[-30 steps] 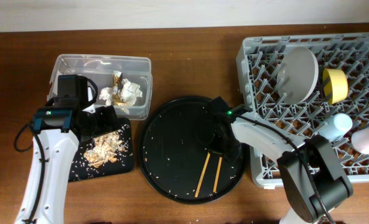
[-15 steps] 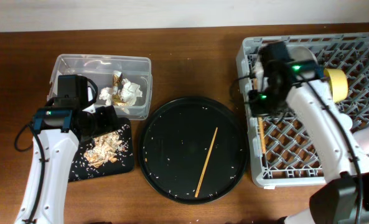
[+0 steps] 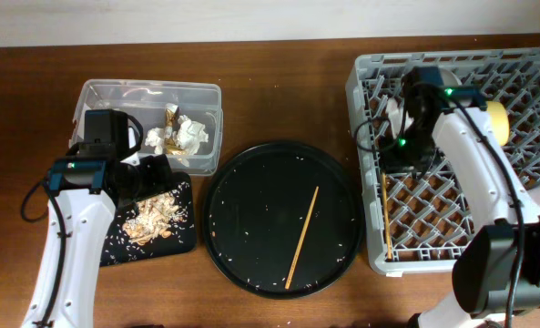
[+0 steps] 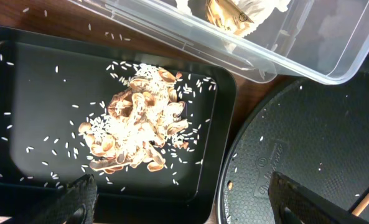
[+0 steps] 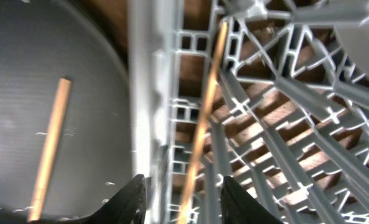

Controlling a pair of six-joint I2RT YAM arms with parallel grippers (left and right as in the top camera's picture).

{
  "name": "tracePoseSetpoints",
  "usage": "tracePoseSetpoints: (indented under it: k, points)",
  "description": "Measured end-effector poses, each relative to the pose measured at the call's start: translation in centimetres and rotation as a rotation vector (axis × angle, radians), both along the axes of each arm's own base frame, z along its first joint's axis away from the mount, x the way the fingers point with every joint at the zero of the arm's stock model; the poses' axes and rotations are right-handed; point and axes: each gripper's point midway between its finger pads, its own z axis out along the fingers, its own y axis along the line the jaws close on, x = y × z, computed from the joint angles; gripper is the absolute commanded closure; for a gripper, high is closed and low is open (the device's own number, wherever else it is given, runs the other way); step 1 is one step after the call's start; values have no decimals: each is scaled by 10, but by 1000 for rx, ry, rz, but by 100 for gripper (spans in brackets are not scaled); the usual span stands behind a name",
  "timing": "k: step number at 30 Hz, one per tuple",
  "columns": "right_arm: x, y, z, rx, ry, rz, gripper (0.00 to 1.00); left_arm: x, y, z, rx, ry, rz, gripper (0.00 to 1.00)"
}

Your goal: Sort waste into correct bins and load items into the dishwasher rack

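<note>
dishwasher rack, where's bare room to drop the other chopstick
Bare lattice fills the rack's lower middle, between the chopstick lying along its left wall and the right arm. The top right is crowded with the yellow bowl and the arm.

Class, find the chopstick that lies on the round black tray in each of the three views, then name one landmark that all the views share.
Overhead: the chopstick lies slanted on the right half of the round black tray.
Left wrist: only its tip shows, in the bottom right corner.
Right wrist: it lies at the left, beside the dishwasher rack.
Shared landmark: the round black tray under it.
</note>
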Motion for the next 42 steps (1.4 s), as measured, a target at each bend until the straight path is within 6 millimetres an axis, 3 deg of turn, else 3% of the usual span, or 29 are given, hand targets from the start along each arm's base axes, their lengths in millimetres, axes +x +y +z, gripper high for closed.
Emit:
tracePoseSetpoints:
  k: [3, 6, 8, 9, 13, 14, 18, 19, 23, 30, 33, 34, 36, 38, 40, 42]
  points:
    - [8, 33, 33, 112, -85, 36, 59, 0, 0, 0, 0, -1, 0, 13]
    - [-6, 97, 35, 176, -86, 127, 59, 0, 0, 0, 0, 0, 0, 13]
    - [-25, 137, 13, 194, -44, 177, 57, 0, 0, 0, 0, -1, 0, 13]
    - [-42, 158, -10, 185, -2, 168, 55, 0, 0, 0, 0, -2, 0, 13]
    - [-86, 186, -81, 120, 86, 80, 54, 0, -1, 0, -3, 0, -1, 13]
    - [-102, 185, -103, 92, 133, 33, 55, 0, -1, 0, -3, -1, -1, 13]
    - [-112, 176, -125, 43, 188, -28, 59, 0, -1, 0, -3, -1, -1, 13]
    - [-114, 174, -129, 32, 204, -40, 72, 0, -1, 0, -3, -1, -1, 13]
    - [-114, 171, -131, 15, 208, -60, 96, 0, -1, 0, -3, -1, -1, 13]
    - [-112, 176, -124, 49, 229, -77, 96, 0, -1, 0, -3, -1, -1, 13]
    - [-81, 174, -82, 92, 183, -64, 96, -1, -1, 0, -3, 2, -1, 13]
    - [-65, 169, -60, 114, 135, -55, 96, 0, -1, 0, -3, 1, -1, 13]
    - [-43, 142, -9, 96, 54, -31, 96, -1, -1, 0, -3, 3, -1, 13]
    - [-19, 101, 35, 51, -58, -33, 96, 0, -1, 0, -3, 2, -1, 13]
    - [-1, 57, 50, 8, -123, -59, 96, 0, -1, 0, -3, 2, -1, 13]
    - [5, 14, 44, -33, -110, -102, 96, 0, -1, 0, -3, 1, -1, 13]
